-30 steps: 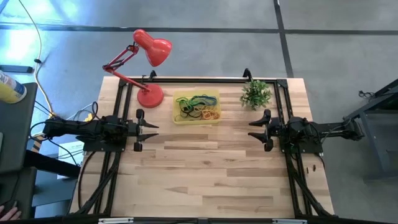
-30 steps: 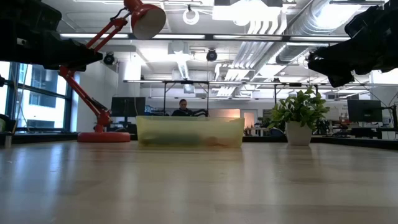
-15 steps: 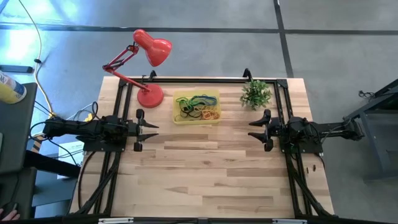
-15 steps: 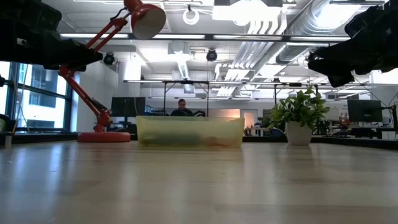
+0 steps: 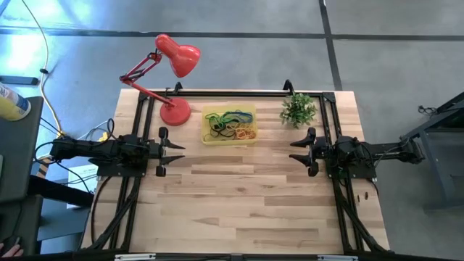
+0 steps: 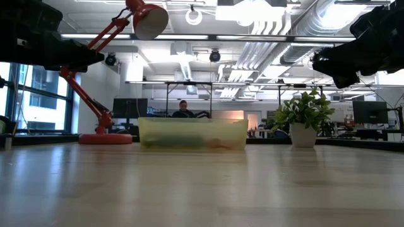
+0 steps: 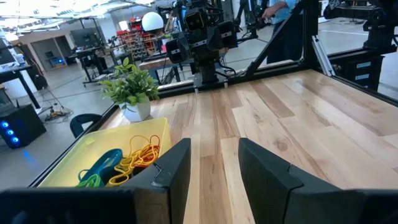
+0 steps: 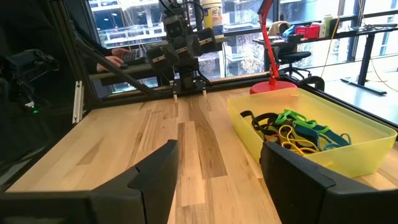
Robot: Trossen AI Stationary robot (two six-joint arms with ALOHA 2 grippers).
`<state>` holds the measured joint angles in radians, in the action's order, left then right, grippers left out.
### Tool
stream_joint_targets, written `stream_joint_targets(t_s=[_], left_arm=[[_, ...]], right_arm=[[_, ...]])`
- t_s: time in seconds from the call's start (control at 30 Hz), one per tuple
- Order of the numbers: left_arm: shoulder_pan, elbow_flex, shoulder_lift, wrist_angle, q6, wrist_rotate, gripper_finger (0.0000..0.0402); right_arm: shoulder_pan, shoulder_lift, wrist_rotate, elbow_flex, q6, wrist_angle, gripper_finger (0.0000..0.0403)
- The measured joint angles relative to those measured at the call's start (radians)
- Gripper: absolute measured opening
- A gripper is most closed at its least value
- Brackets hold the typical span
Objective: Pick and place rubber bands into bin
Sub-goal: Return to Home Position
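The yellow translucent bin point(image 5: 229, 125) rests flat on the table near the far edge, between the lamp and the plant; it also shows in the low view point(image 6: 192, 133). Rubber bands point(image 5: 230, 126) in black, green, blue, orange and yellow lie piled inside it, also seen in the right wrist view point(image 8: 292, 132) and left wrist view point(image 7: 121, 166). My left gripper point(image 5: 174, 151) hovers open above the table's left side, pointing right. My right gripper point(image 5: 296, 151) hovers open over the right side, pointing left. Both are nearer than the bin and hold nothing.
A red desk lamp point(image 5: 172, 69) stands on its round base point(image 5: 175, 112) left of the bin. A small potted plant point(image 5: 299, 109) stands right of the bin. A black frame runs along the far and side edges. Bare wooden tabletop point(image 5: 239, 196) lies between and near the arms.
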<state>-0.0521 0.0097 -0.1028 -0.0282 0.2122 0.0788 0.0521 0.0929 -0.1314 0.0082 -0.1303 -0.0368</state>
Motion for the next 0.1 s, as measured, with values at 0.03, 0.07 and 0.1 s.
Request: stream_joint_targets(t_s=[0.03,0.07,0.1], left_arm=[[0.000,0.000,0.000,0.000,0.000,0.000,0.0124],[0.000,0.000,0.000,0.000,0.000,0.000,0.0124],[0.000,0.000,0.000,0.000,0.000,0.000,0.0124]], right_arm=[[0.000,0.000,0.000,0.000,0.000,0.000,0.0216],[0.000,0.000,0.000,0.000,0.000,0.000,0.0217],[0.000,0.000,0.000,0.000,0.000,0.000,0.0217]])
